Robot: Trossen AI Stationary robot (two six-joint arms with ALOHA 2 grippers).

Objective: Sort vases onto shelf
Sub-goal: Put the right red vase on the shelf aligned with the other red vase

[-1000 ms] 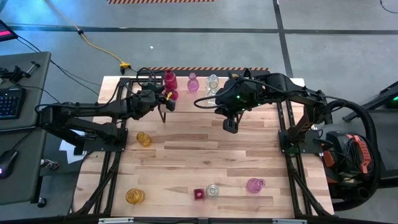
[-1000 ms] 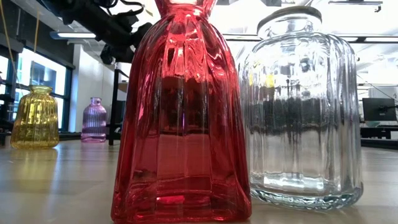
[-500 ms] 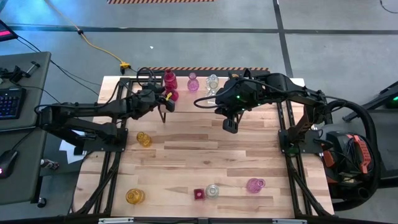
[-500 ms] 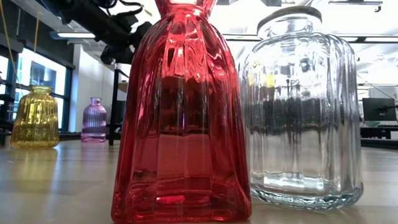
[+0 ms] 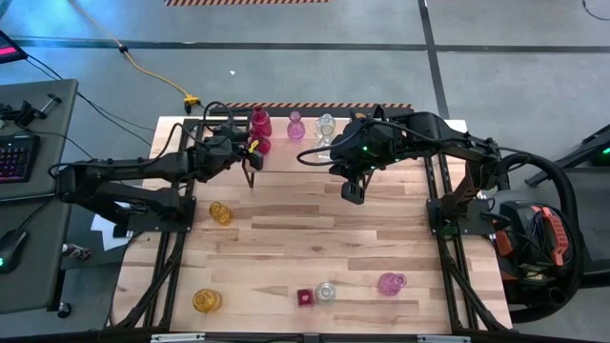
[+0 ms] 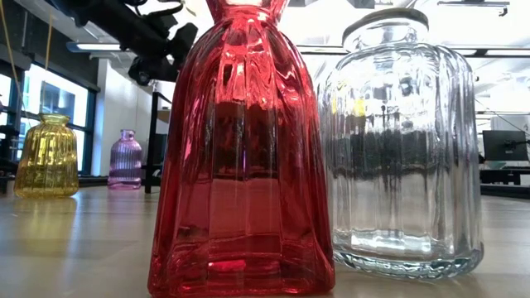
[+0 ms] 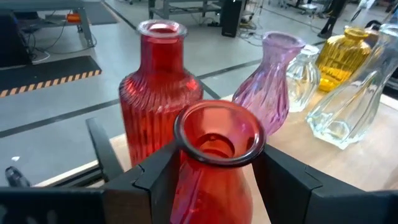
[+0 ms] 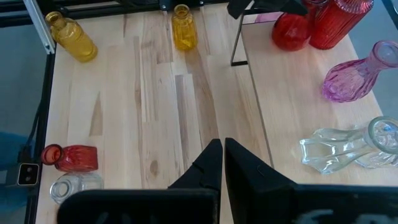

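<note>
The left pincer (image 7: 214, 186) grips a round red vase (image 7: 214, 155) upright over the shelf (image 5: 381, 152), just before the tall red one (image 7: 158, 93). The right pincer (image 8: 217, 158), shut and empty, hangs beside the shelf.

The left arm reaches in from the left edge of the high view, its links running rightward to the upper middle of the frame, where the left gripper (image 5: 253, 149) sits. In the left wrist view its two dark fingers (image 7: 155, 171) stand on either side of a red vase (image 7: 214, 155) and appear to press against it, though the contact itself is partly hidden.

The right arm enters from the right edge, bends back toward the centre, and ends in the right gripper (image 5: 354, 193), pointing toward the lower part of the frame. In the right wrist view its fingers (image 8: 208, 162) lie closed together, holding nothing.
</note>
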